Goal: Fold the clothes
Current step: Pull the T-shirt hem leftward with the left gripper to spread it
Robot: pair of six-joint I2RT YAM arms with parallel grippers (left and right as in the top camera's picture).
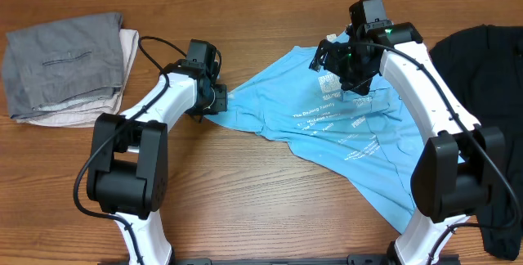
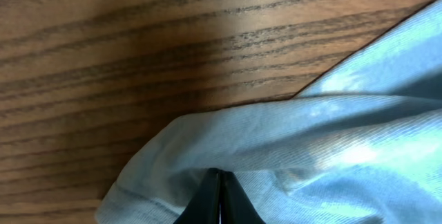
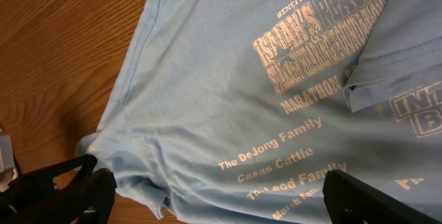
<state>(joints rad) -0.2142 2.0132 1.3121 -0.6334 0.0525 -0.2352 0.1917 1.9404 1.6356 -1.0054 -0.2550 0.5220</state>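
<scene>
Pinching an edge of the light blue T-shirt (image 1: 343, 134), the left hand (image 1: 217, 99) is clenched on the fabric, its fingertips (image 2: 209, 204) pressed together with cloth bunched just ahead of them, apparently so that the garment can be drawn taut across the bench (image 1: 270, 208). Further right, the right hand (image 1: 347, 73) is held spread wide and empty above the white printed text (image 3: 314, 37), the shirt lying directly beneath it, probably so that a second grip can be taken. Flattening is judged unfinished.

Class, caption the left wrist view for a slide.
Left gripper shut on the light blue T-shirt, wooden table beyond.
</scene>
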